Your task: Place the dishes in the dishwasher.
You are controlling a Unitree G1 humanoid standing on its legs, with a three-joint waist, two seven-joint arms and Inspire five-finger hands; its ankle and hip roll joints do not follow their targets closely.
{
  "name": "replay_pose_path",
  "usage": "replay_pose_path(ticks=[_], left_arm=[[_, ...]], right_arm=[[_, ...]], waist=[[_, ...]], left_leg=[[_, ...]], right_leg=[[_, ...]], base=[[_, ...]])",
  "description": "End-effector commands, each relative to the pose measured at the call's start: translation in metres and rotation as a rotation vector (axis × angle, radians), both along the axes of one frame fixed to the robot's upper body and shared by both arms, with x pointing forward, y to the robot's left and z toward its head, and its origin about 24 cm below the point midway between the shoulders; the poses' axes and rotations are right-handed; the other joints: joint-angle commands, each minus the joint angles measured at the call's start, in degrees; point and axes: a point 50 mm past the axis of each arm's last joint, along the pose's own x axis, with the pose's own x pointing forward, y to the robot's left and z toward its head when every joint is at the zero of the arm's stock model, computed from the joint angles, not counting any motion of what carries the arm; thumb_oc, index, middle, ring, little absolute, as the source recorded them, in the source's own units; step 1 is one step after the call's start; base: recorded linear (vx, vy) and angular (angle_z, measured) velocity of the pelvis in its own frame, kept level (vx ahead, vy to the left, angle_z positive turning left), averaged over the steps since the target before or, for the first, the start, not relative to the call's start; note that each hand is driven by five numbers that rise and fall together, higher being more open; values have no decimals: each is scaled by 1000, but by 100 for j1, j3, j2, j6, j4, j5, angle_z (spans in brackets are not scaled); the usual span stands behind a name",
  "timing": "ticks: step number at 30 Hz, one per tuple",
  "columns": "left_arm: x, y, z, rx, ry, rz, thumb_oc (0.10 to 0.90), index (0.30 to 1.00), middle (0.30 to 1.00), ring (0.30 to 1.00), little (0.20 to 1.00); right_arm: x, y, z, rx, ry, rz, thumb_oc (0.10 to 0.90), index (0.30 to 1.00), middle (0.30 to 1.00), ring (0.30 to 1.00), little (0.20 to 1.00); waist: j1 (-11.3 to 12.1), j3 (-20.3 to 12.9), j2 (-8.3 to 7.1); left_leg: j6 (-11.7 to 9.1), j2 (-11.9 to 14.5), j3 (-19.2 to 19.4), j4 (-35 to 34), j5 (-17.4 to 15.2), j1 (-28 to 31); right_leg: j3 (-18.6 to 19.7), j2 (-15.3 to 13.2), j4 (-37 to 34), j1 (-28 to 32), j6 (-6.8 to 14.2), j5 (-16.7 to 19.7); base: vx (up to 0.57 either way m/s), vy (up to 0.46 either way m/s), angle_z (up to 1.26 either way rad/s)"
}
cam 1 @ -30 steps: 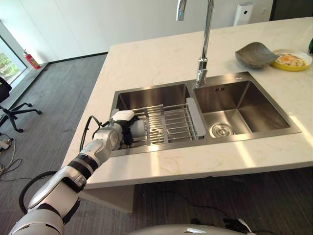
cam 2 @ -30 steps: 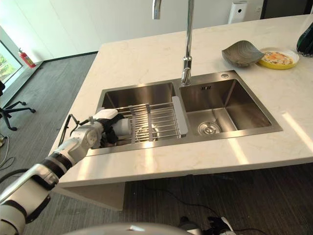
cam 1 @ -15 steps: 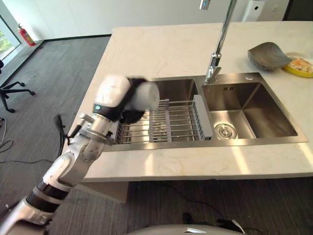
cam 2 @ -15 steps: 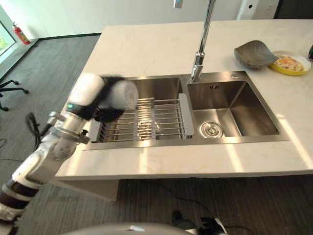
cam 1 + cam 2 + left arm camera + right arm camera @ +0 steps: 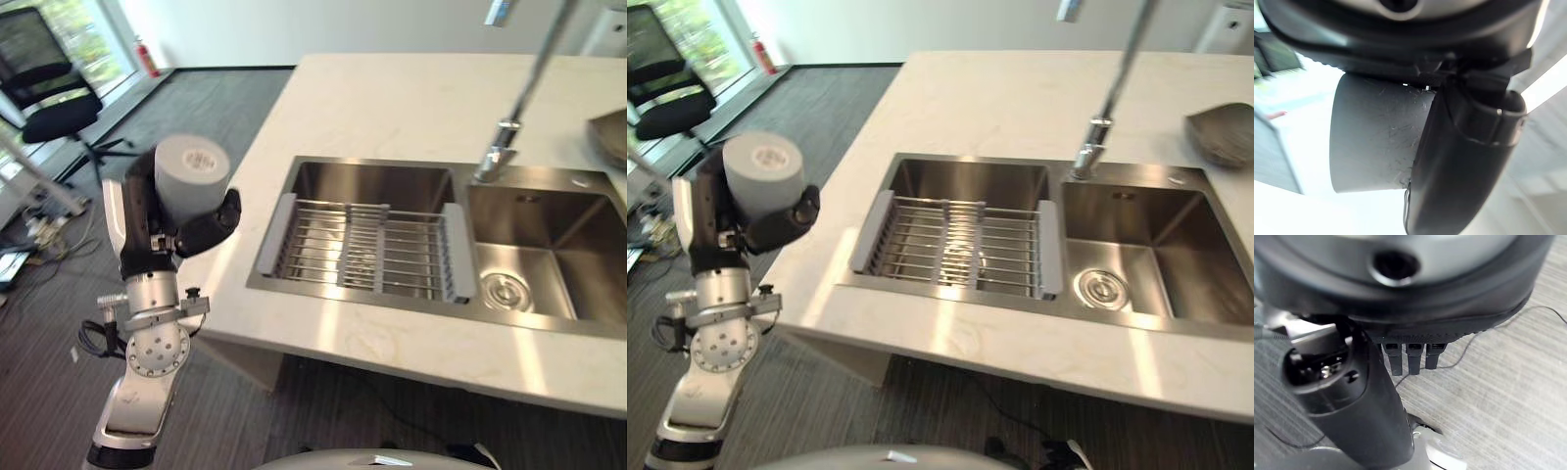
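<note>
Off the counter's (image 5: 323,108) left edge, left hand (image 5: 162,220) wrapped round what looks like a grey cup (image 5: 191,176), base up.

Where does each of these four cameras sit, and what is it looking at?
Left eye: head, looking down at sink and rack; left hand holds a cup.
Right eye: beside it, same scene, shifted slightly.
Left wrist: on left arm, close on the cup and thumb.
Right wrist: on right arm, right hand over floor.
</note>
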Motion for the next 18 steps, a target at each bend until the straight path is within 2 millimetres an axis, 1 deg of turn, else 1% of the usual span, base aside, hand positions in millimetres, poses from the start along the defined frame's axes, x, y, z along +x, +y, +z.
replay_pose_path(ticks=[1,2,3,4,5,6,7,8,9,10,11,12,13,14,15,16,17,18], left_arm=[[-9,-1,80,10,-472,-38,400,300,300,300,300],[-9,-2,80,17,-472,-42,400,300,300,300,300],[-9,-2,80,17,-472,-42,400,300,300,300,300],[-9,-4,81,65,-466,-46,400,300,300,300,300],[-9,-4,81,65,-466,-46,400,300,300,300,300],[-8,-6,84,111,-477,-37,400,300,300,300,300],[-6,-9,83,102,-471,-46,400,300,300,300,300],[-5,-11,81,76,-462,-59,400,300,300,300,300],[-5,-11,81,76,-462,-59,400,300,300,300,300],[-3,-15,78,53,-451,-84,400,300,300,300,300],[-2,-19,76,47,-435,-105,400,300,300,300,300],[-2,-19,76,47,-435,-105,400,300,300,300,300],[2,-24,75,62,-416,-128,400,300,300,300,300],[2,-25,77,70,-419,-129,400,300,300,300,300],[2,-25,77,70,-419,-129,400,300,300,300,300],[5,-29,78,59,-425,-144,400,300,300,300,300],[6,-28,78,60,-428,-133,400,300,300,300,300],[9,-30,76,57,-408,-139,400,300,300,300,300]], right_arm=[[36,28,0,49,-98,86,800,900,900,900,900],[35,24,0,38,-95,95,800,900,900,900,900],[35,24,0,38,-95,95,800,900,900,900,900],[30,18,1,18,-84,100,800,900,900,900,900],[30,18,1,18,-84,100,800,900,900,900,900],[28,10,2,-9,-87,104,800,900,900,900,900],[23,6,3,-25,-72,126,800,900,900,900,900],[21,3,3,-39,-61,134,800,900,900,900,900],[21,3,3,-39,-61,134,800,900,900,900,900],[16,-2,3,-52,-50,108,800,900,900,900,900],[11,-5,3,-67,-41,77,800,900,900,900,900],[11,-5,3,-67,-41,77,800,900,900,900,900],[11,-9,3,-63,-81,-116,800,900,900,900,900],[14,-5,2,-40,-108,-187,800,900,900,900,900],[14,-5,2,-40,-108,-187,800,900,900,900,900],[24,10,1,3,-141,-209,800,900,900,900,900],[29,18,1,22,-166,-182,800,900,900,900,900],[28,27,0,44,-181,-211,800,900,900,900,900]], waist=[[605,274,-498],[776,302,-478],[776,302,-478],[1000,290,-398],[1000,290,-398],[1121,313,-320],[1083,332,-306],[1041,306,-301],[1041,306,-301],[963,286,-300],[837,252,-326],[837,252,-326],[616,149,-382],[546,86,-409],[546,86,-409],[507,-77,-428],[540,-148,-421],[514,-232,-452]], left_leg=[[-348,-148,-806,359,109,-555],[-421,-152,-1038,337,235,-718],[-421,-152,-1038,337,235,-718],[-589,-92,-1260,28,612,-915],[-589,-92,-1260,28,612,-915],[-816,4,-1239,-66,994,-1407],[-813,219,-613,-66,1002,-1526],[-777,398,-210,-22,1039,-1387],[-777,398,-210,-22,1039,-1387],[-735,561,191,36,1052,-1259],[-780,758,650,41,906,-991],[-780,758,650,41,906,-991],[-797,1105,1696,153,773,-615],[-835,1238,2080,121,738,-401],[-835,1238,2080,121,738,-401],[-844,1236,2269,52,569,-125],[-848,1212,2217,0,509,-106],[-772,1176,2218,-43,468,-230]], right_leg=[[-781,-530,60,40,282,-175],[-1069,-527,60,46,273,-211],[-1069,-527,60,46,273,-211],[-1537,-494,60,4,270,-294],[-1537,-494,60,4,270,-294],[-2016,-613,60,-135,313,-315],[-2382,-759,60,-164,365,-256],[-2623,-816,60,-150,374,-176],[-2623,-816,60,-150,374,-176],[-2847,-861,60,-114,372,-140],[-3009,-896,60,30,408,-243],[-3009,-896,60,30,408,-243],[-3531,-1102,69,89,461,-12],[-3794,-1245,99,126,509,122],[-3794,-1245,99,126,509,122],[-4104,-1433,133,225,580,318],[-4221,-1519,162,250,652,487],[-4397,-1673,179,305,755,712]], base=[[-165,-194,129],[-149,-148,100],[-128,-112,275],[-80,-55,204],[-219,-29,308],[-247,17,178],[-315,45,249],[-176,19,145],[-135,30,250],[-61,-14,309],[-61,-14,309],[-174,151,147],[-253,288,126],[-253,288,126],[-141,300,246],[-66,292,225],[-95,476,251],[-35,416,146]])
